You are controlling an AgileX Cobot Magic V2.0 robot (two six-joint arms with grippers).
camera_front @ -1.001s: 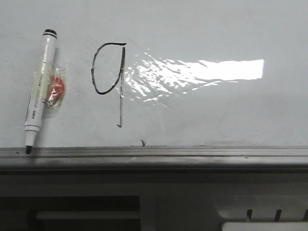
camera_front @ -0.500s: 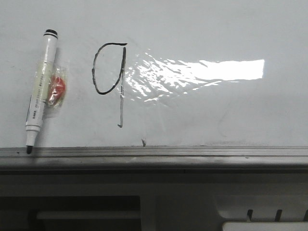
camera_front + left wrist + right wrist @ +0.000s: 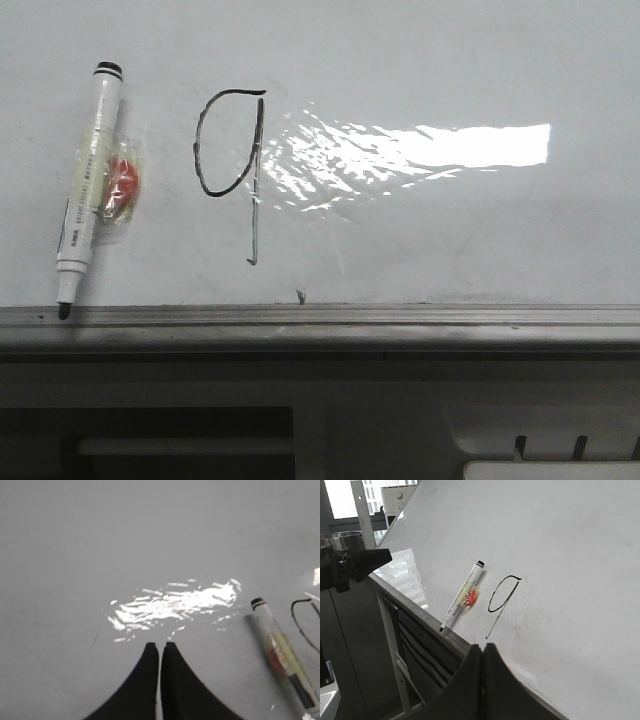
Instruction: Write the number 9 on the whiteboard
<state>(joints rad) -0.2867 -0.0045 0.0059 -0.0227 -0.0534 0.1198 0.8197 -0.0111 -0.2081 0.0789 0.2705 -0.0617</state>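
Nothing has moved; both arms' jaws stay clenched on nothing, clear of the whiteboard [image 3: 450, 230].

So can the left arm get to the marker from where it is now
Probably yes. The left gripper is shut and holds nothing, and the marker rests on bare whiteboard close beside it, with nothing between them.

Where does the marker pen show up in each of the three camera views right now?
Front view: the marker lies on the whiteboard at far left, tip down at the grey rail, left of the number 9.
Left wrist view: at the right edge, the 9's loop just beyond it.
Right wrist view: near centre, beside the 9.
Shared landmark: the red patch against the marker's barrel.
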